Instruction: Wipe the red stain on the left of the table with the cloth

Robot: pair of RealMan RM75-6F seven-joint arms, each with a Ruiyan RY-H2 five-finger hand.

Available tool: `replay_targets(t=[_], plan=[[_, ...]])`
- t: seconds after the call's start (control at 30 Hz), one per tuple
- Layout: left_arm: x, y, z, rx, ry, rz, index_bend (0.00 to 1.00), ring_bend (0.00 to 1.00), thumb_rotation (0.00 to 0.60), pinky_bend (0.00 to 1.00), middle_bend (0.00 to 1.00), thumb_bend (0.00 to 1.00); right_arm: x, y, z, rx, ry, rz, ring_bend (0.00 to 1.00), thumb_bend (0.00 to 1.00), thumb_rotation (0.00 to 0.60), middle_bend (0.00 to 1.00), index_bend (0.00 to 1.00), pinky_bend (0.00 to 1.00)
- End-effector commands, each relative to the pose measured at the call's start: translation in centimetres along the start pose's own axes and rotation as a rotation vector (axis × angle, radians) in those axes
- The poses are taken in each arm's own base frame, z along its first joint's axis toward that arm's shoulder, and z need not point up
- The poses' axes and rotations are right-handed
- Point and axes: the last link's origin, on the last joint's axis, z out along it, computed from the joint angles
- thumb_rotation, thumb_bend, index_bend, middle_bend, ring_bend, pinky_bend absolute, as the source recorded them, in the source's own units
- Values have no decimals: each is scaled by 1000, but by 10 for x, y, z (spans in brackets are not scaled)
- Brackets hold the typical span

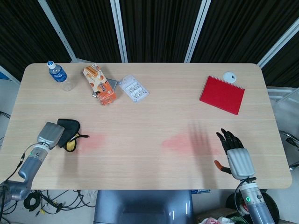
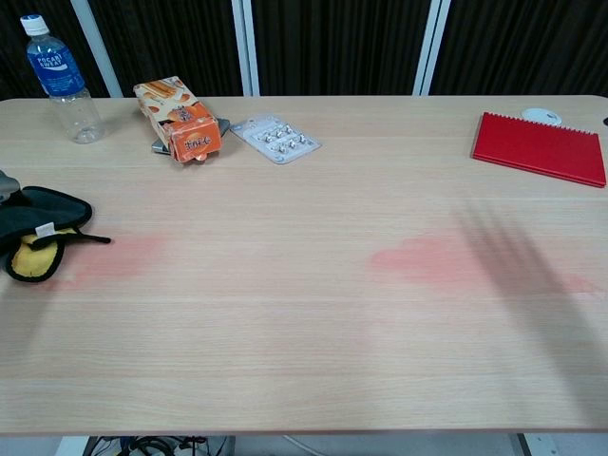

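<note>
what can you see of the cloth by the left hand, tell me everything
The cloth is a soft, crumpled fabric piece, black outside with a yellow inner face showing at its lower fold, a small white tag, and a thin black strap trailing right. It lies bunched on the table near the left edge, under the left hand, which rests on its left part. Its right end sits at the faint red stain.

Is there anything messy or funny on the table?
Yes, two faint red smears: one stain just beside the cloth the left hand holds, another stain near the middle. The orange snack box lies tipped over.
</note>
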Motion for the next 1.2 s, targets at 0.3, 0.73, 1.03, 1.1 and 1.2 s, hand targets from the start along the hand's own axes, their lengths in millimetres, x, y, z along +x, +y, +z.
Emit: replay_targets(t=[0.3,0.73,1.03,1.1,1.2], plan=[[7,43,-8,-133,16,-21,710,599,600,661,700,483,1,1,0,-4,4,2,0,157,600,0,0,136],[6,74,-48,-306,10,15,714,600,600,662,702,483,1,0,0,2,7,7,0,157,600,0,0,136],[-5,69,-54,-307,-24,63,713,599,600,662,702,483,1,0,0,0,11,8,0,158,600,0,0,136],[-3,65,-48,-280,-21,49,714,599,600,662,702,483,1,0,0,-1,10,8,0,157,600,0,0,136],[-1,59,-42,-251,-20,41,714,600,600,663,702,483,2,0,1,-1,11,9,0,157,600,0,0,136]])
